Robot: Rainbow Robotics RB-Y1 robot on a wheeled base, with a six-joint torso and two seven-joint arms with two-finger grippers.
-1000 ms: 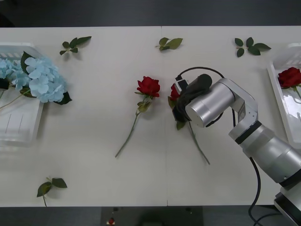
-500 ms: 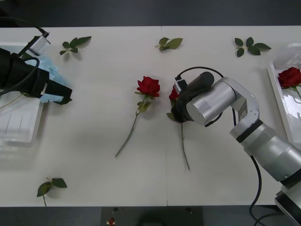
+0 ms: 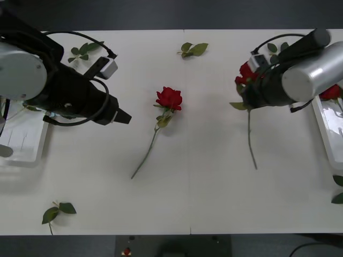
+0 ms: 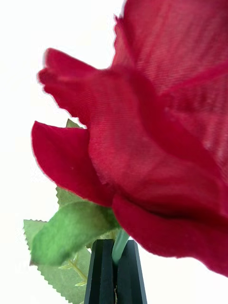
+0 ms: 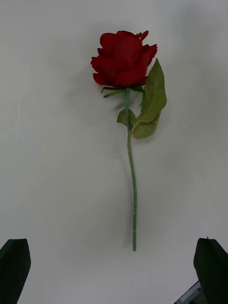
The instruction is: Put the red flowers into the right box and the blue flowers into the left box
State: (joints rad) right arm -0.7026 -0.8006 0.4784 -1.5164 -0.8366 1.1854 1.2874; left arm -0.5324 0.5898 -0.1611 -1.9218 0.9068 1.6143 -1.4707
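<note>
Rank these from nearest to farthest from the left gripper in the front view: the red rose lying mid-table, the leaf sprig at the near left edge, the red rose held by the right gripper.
From the left gripper:
1. Red rose lying mid-table, just to its right.
2. Small green leaf sprig, near left table edge, toward the robot.
3. Red rose held by the right gripper, lifted on the right side, stem hanging.

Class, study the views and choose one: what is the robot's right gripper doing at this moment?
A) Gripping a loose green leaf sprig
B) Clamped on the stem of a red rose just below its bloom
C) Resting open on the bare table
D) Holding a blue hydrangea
B: in the right wrist view the right gripper has its black fingers closed on the green stem of the held rose, right under the bloom.
</note>
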